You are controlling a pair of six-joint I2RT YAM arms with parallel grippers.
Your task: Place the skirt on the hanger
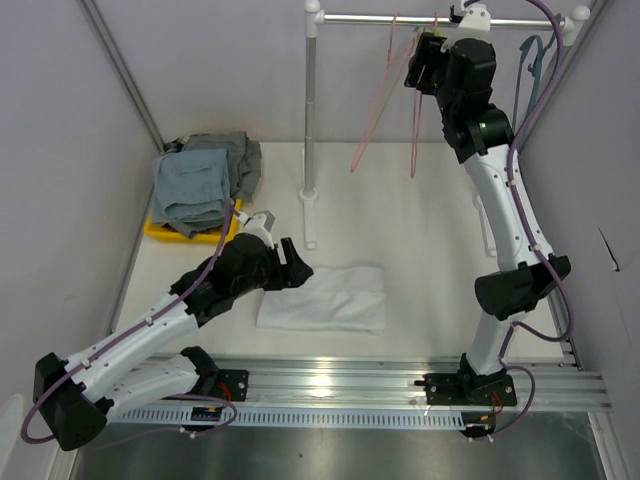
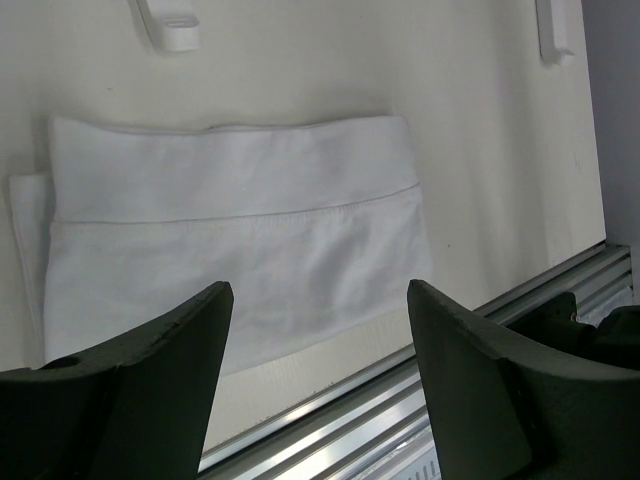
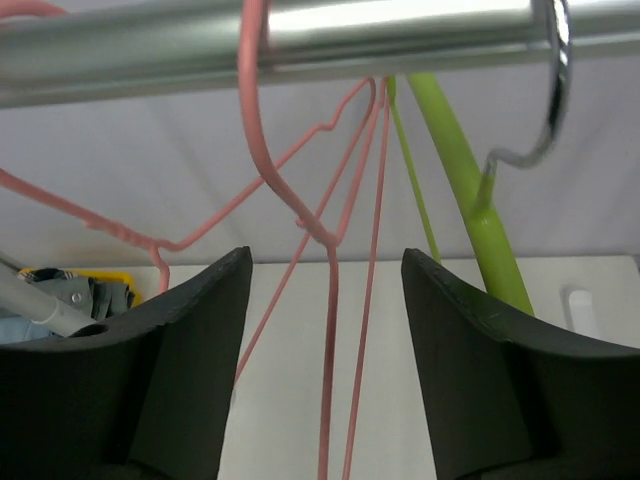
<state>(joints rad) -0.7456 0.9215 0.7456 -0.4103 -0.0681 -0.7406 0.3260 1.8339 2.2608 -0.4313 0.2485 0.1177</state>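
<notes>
White tabletop (image 1: 420, 230), folded white skirt (image 1: 325, 298), left pincer (image 2: 320, 330) apart just above skirt, right pincer (image 3: 325, 290) apart at pink hanger (image 3: 262, 150), well behind skirt.

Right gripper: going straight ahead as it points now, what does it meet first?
Probably the pink hanger, its neck hanging centred ahead of the right gripper; depth is unclear.

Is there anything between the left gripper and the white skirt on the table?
Nothing visible. The left gripper hovers open right over the white skirt, which lies flat on the table with nothing on top of it.
</notes>
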